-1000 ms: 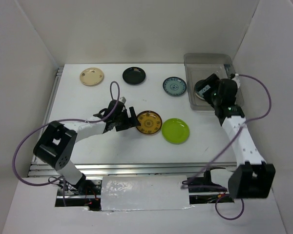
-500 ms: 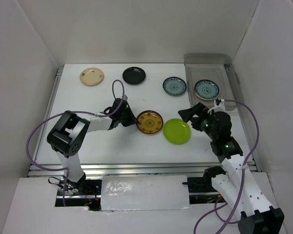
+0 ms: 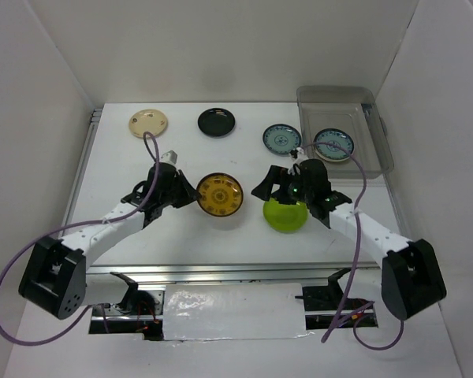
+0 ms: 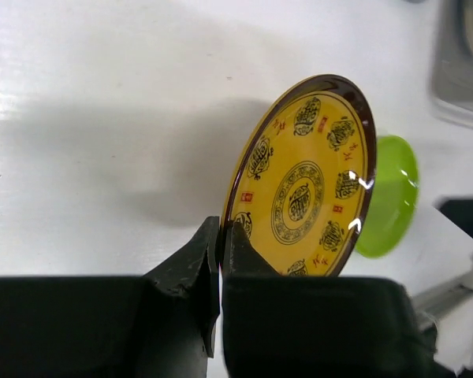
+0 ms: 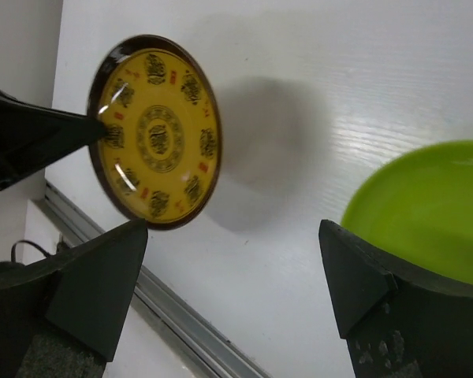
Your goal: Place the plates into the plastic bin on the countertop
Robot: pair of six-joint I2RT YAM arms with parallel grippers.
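**Amber-brown patterned plate** [image 4: 299, 185]. You hold it in the left claw [image 4: 220, 236], whose two fingers are closed nearly together on the plate's lower-left rim. The plate stands tilted on edge, raised off the countertop [image 4: 102, 79]. Its patterned face is turned toward the wrist camera, and its shadow falls on the white surface behind it. Past the plate's far edge from this claw, the lime green plate [image 4: 390, 205] lies flat on the countertop.

**Right claw** [image 5: 232, 228]. Your fingers are spread wide and grip nothing. The lime green plate sits low beneath one finger [image 5: 363, 276]; you cannot tell whether the two touch. The amber-brown patterned plate shows ahead of the open fingers, toward the other finger's side, with the left claw at its far rim.

**Overhead view.** The two claws face each other across the amber-brown patterned plate.
- **Beyond the right claw, away from its base:** the loose blue-patterned plate [image 3: 281, 139] rests on the countertop just beside the plastic bin [image 3: 339, 98]. The binned blue-patterned plate [image 3: 333, 144] lies flat inside the bin.
- **Beyond the left claw, at the far side of the countertop:** the cream plate [image 3: 148, 123] and the black plate [image 3: 216, 121] lie flat, well apart from that claw and from each other.
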